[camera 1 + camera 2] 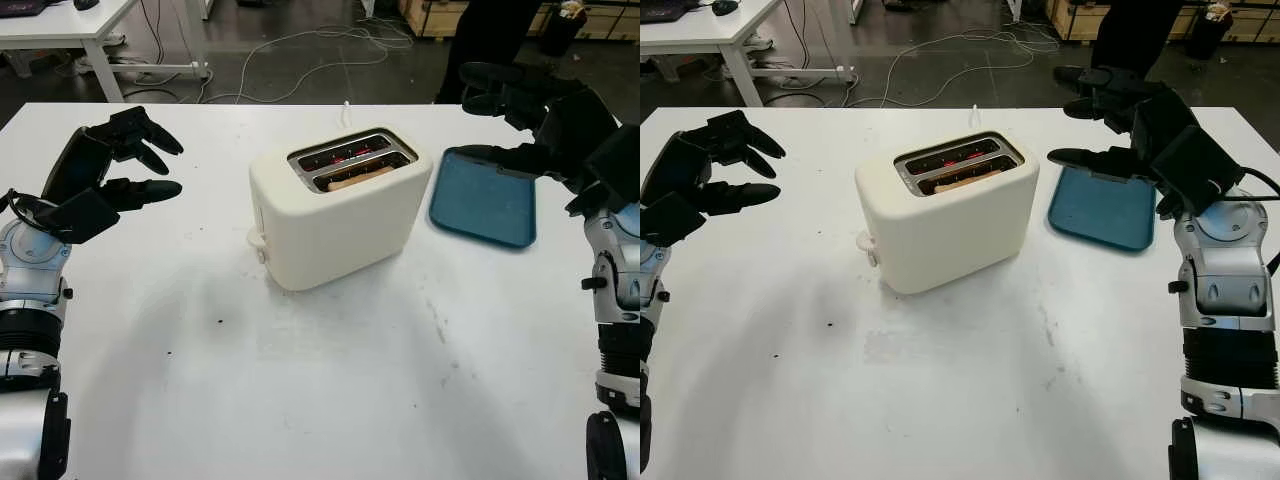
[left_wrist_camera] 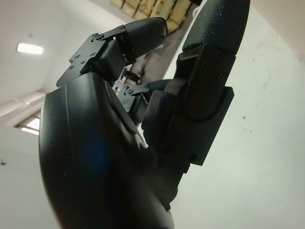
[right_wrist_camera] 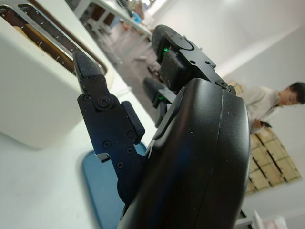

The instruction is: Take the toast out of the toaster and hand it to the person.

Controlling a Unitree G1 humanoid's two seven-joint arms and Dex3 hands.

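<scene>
1. Toast sits low in the nearer slot of the cream toaster, at the middle of the left eye frame, only its tan top edge showing; the far slot glows red and looks empty.
2. Right hand hovers at the upper right of the right eye frame, holding nothing, open, above the table and the near edge of a blue tray; its fingertips point toward the toaster.
3. Left hand hangs at the left of the left eye frame, also open and holding nothing, well apart from the toaster.
4. Judging from both eye views, the right hand is the nearer one; the toast lies to its left in the frame and lower.
5. Toast's long axis follows the slot, running from lower left to upper right in the frame; a pinch would likely have to come from above, fingers closing across the thin faces.
6. A person in dark clothing stands at the top right, beyond the table's far edge, so the handover would go that way.
</scene>
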